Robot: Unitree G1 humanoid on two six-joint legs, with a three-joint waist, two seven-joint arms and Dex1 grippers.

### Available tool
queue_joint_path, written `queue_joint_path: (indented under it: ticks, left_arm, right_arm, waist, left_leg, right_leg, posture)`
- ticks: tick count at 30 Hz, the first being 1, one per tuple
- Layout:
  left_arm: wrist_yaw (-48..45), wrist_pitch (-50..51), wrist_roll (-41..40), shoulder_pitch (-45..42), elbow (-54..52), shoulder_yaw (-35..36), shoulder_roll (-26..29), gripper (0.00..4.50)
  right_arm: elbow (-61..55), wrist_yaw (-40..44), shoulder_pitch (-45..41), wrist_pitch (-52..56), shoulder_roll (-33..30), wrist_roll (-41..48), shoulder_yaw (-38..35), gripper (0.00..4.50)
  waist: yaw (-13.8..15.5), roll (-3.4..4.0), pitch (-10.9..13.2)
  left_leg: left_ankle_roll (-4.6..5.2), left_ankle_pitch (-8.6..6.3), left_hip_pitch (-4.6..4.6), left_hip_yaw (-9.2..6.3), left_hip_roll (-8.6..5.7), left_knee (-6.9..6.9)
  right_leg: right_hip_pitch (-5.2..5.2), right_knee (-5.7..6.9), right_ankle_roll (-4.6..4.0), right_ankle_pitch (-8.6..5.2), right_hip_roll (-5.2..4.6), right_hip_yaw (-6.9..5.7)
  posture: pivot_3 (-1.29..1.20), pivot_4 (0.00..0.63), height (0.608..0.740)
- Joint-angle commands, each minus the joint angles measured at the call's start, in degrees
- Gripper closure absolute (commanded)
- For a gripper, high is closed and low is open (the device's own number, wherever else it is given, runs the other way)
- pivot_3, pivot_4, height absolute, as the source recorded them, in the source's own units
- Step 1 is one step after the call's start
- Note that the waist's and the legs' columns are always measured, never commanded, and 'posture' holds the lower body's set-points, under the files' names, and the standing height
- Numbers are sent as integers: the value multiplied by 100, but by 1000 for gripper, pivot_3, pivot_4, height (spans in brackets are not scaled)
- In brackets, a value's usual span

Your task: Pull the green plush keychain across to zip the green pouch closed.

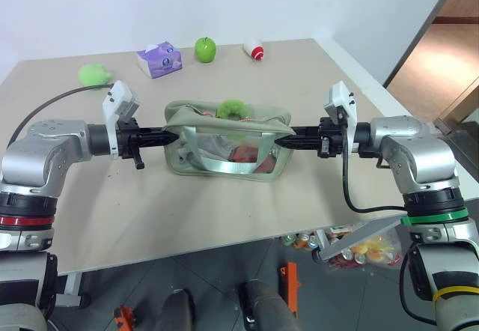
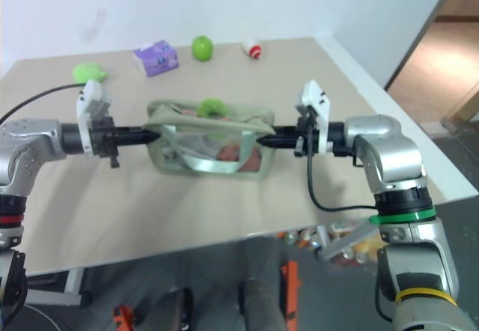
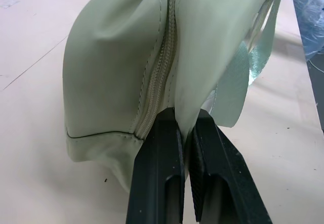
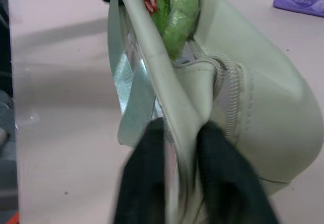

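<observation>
Left end effector [image 1: 169, 138] pinching green pouch [image 1: 224, 168] — beige table [image 1: 224, 219], white wall [image 1: 224, 1].

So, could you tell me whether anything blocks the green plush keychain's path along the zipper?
Nothing visible does. The green plush keychain sits on top of the green pouch, whose ends the left gripper and right gripper hold.

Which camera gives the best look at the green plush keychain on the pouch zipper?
The right wrist view: the green plush keychain is close up, hanging at the green pouch opening with its red trim visible. Both eye views show it small, on top of the pouch.
</observation>
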Motion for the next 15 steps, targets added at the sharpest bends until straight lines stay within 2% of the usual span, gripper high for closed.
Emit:
queue_joint_path:
  ticks: [1, 3, 4, 5, 7, 9, 12, 15]
  left_arm:
    - [45, -19, -52, -81, -168, 160, 60, 4500]
    - [55, -11, -61, -57, -192, 158, 54, 4500]
    - [60, -6, -71, -34, -212, 163, 51, 4500]
    - [60, -5, -77, -21, -220, 164, 49, 4500]
    - [66, -3, -88, -7, -232, 168, 48, 4500]
    - [73, -4, -98, -11, -226, 167, 51, 4500]
    - [84, -15, -126, 1, -239, 175, 60, 4500]
    - [103, -37, -129, 0, -225, 177, 49, 4500]
  right_arm:
    - [-183, 104, -126, -1, -170, 173, -266, 2205]
    - [-145, 112, -151, 69, -231, 254, -346, 1510]
    - [-183, 223, -155, 119, -319, 421, -490, 1347]
    - [-172, 322, -230, 243, -402, 649, -693, 668]
    - [-95, 455, -463, 458, -508, 1150, -1168, 193]
    - [54, 438, -737, 675, -544, 1528, -1507, 193]
    - [428, 201, -1187, 522, -504, 1440, -1608, 193]
    - [604, -125, -1553, 215, -291, 961, -1236, 193]
  waist:
    - [0, 0, 0]
    - [0, 0, 0]
    - [0, 0, 0]
    - [0, 0, 0]
    - [1, 2, 3]
    - [-1, 3, 4]
    - [-3, 2, 3]
    - [-14, 0, 2]
  left_leg:
    - [0, 0, 0, 0, 0, 0]
    - [0, 0, 0, 0, 0, 0]
    - [0, 0, 0, 0, 0, 0]
    - [0, 0, 0, 0, 0, 0]
    - [0, 0, -1, 0, 0, 0]
    - [0, 0, -5, 4, -1, 0]
    - [0, 0, 1, 4, 0, -1]
    - [0, 0, 3, 2, 0, -1]
  right_leg:
    - [0, 0, 0, 0, 0, 0]
    - [0, 0, -1, 0, 0, 0]
    - [0, 0, -1, -1, 0, 0]
    - [0, 0, -1, -1, 0, 0]
    - [1, 0, -1, -1, 0, -1]
    - [-6, 0, 0, 0, -1, 5]
    - [-5, 1, -1, 0, 1, 6]
    - [-4, 1, -6, -3, 3, 6]
  posture:
    - [0, 150, 740]
    - [0, 150, 740]
    - [0, 150, 740]
    - [0, 150, 740]
    - [0, 150, 740]
    - [0, 150, 740]
    - [0, 150, 740]
    - [0, 150, 740]
